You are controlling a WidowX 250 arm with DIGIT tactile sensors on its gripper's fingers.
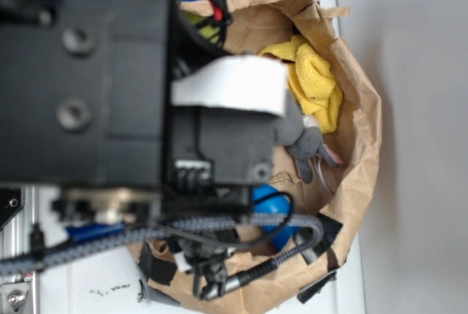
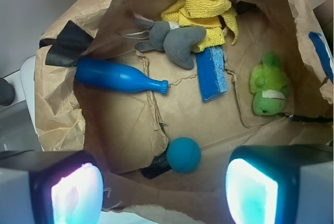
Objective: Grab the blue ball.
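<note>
Crumpled brown paper bag (image 2: 130,130), walls rolled down, is serving as the work surface — everything is lying on its creased floor, penned in by the folded rim.

Nearest the wrist camera, the gripper (image 2: 166,192) is hanging with jaws spread wide and nothing between them; both pads are glowing at 7 and 5 o'clock of the wrist view. The blue ball (image 2: 183,154) is sitting just ahead of the gap, slightly toward 6 o'clock from centre, touching a dark scrap of tape (image 2: 155,167) at its left. Judgement: jaws are being kept wide so they can straddle the ball on a straight descent.

Farther in, toward 10 o'clock, a blue bottle (image 2: 117,78) is lying on its side, well apart from the ball. At 12 to 1 o'clock a blue sponge (image 2: 211,73) is lying flat, its upper end tucked under a yellow cloth (image 2: 201,10), with a grey plush (image 2: 175,38) resting against both. At 2 o'clock a green plush frog (image 2: 270,85) is lying alone.

Exterior view — the arm is blocking most of the bag; the ball is hidden beneath it.
</note>
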